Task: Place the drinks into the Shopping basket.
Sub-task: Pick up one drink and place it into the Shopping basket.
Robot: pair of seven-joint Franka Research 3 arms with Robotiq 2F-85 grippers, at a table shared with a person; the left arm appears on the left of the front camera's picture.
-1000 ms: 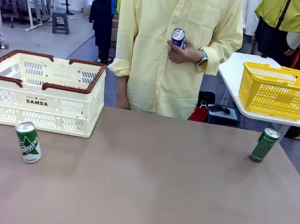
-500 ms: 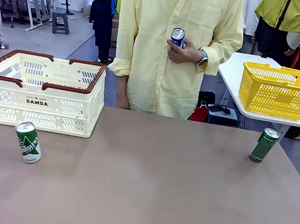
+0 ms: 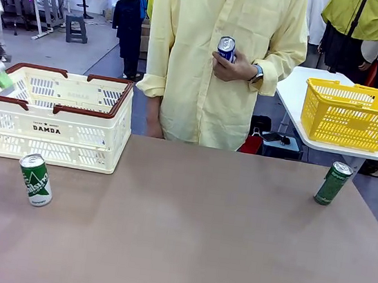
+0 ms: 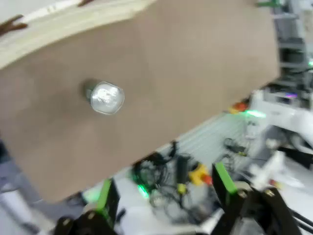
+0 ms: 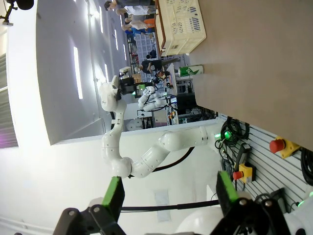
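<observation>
Shiny metal can (image 3: 35, 179), plastic lattice basket (image 3: 57, 139), apparently matt table (image 3: 197, 240)

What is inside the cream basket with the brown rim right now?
Inside the Shopping basket I see its far lattice wall and no can; its near wall hides the floor.

The counter (image 3: 190, 239) lies open across the centre and lower right of the frame, while the Shopping basket (image 3: 72, 126) stands at the left, the green-and-white can (image 3: 35, 179) just before it at lower left, and the dark green can (image 3: 333, 183) near the right edge.
</observation>
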